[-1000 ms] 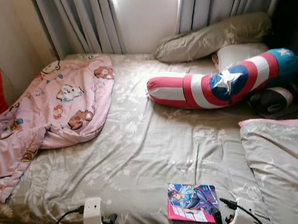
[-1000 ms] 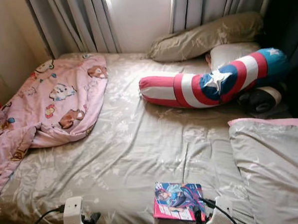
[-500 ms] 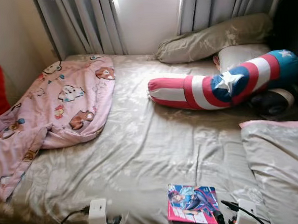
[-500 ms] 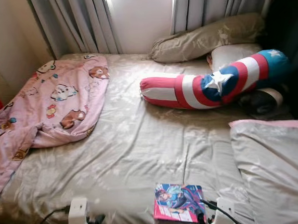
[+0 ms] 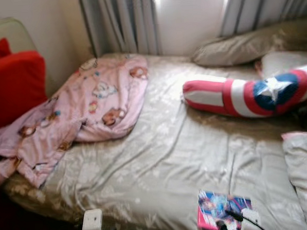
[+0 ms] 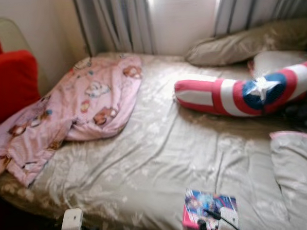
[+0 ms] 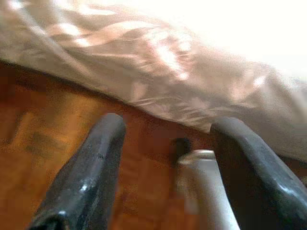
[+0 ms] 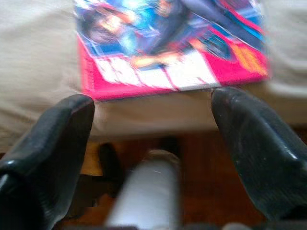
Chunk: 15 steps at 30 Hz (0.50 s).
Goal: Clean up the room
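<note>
one glossy pink-edged comic book (image 8: 168, 45) lies flat at the bed (image 5: 161, 161) edge; both jaws spread

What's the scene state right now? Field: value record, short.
surface: bed with beige floral sheet
target item: comic book at the near edge of the bed
right gripper: open, fingers either side of the comic book's near edge, not gripping
left gripper: open, low beside the bed edge over the wooden floor
blanket: pink cartoon blanket crumpled on the robot's left
pillows: red, white and blue star bolster; beige pillow by the window
</note>
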Tool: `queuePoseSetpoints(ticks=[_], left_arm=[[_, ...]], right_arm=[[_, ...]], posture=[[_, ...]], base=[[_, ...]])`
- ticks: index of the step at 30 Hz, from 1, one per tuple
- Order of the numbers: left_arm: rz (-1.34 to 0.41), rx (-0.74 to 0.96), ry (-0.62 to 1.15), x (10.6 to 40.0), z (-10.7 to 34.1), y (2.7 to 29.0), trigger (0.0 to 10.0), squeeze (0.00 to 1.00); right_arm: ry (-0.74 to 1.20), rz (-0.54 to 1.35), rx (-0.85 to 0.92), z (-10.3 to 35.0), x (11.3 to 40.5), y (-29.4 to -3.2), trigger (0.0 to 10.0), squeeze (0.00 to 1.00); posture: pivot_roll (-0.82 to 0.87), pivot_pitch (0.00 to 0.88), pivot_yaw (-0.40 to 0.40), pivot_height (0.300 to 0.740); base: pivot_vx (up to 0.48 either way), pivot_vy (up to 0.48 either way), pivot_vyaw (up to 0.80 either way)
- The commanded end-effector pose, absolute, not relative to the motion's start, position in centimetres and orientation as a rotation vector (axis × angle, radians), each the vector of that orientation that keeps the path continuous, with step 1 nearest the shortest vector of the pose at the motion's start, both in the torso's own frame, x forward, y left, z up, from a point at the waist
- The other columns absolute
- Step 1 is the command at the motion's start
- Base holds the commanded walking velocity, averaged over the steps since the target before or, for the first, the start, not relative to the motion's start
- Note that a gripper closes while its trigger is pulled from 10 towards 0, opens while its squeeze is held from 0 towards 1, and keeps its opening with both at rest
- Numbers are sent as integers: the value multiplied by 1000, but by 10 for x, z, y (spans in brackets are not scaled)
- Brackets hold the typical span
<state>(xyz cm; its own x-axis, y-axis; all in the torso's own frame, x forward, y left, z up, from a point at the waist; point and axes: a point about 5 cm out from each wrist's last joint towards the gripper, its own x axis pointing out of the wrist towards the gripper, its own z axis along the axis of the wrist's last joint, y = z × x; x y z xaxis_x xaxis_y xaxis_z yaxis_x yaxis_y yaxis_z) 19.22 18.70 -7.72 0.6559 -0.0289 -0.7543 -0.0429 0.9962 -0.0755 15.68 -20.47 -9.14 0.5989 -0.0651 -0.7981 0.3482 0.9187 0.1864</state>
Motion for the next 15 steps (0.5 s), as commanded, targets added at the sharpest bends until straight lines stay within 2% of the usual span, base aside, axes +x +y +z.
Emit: queuePoseSetpoints(ticks=[1,15], left_arm=[[20,-61,872,189,-77,197,10000,0],[42,-50,897,180,-79,217,10000,0]], right_arm=[[884,-223,356,-89,167,-194,10000,0],[874,-179,356,-87,176,-171,10000,0]], posture=[[124,0,4,740],[127,0,4,740]], base=[[0,480,0],[0,480,0]])
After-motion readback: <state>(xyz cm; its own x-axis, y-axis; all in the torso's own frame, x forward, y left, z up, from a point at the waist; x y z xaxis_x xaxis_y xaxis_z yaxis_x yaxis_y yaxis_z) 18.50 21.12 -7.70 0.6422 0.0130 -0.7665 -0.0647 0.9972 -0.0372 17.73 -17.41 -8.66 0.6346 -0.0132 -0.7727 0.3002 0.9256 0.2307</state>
